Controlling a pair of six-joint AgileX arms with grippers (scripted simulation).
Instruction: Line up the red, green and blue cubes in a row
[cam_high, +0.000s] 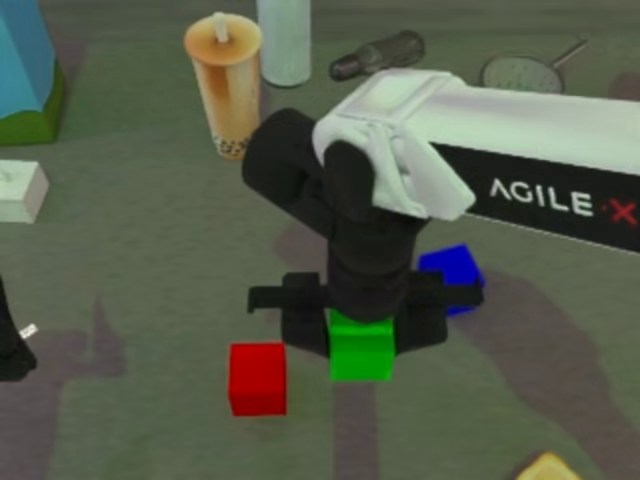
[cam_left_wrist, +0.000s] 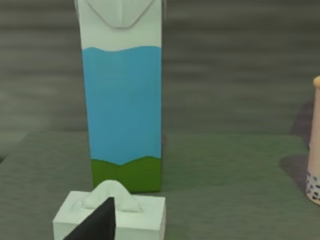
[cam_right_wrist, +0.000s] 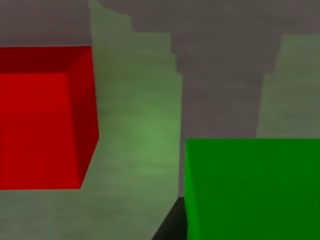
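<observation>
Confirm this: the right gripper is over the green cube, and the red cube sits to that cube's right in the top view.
One thing is wrong: the red cube sits to the green cube's left, with a gap between them, as the top view shows. The right gripper is indeed over the green cube.
</observation>
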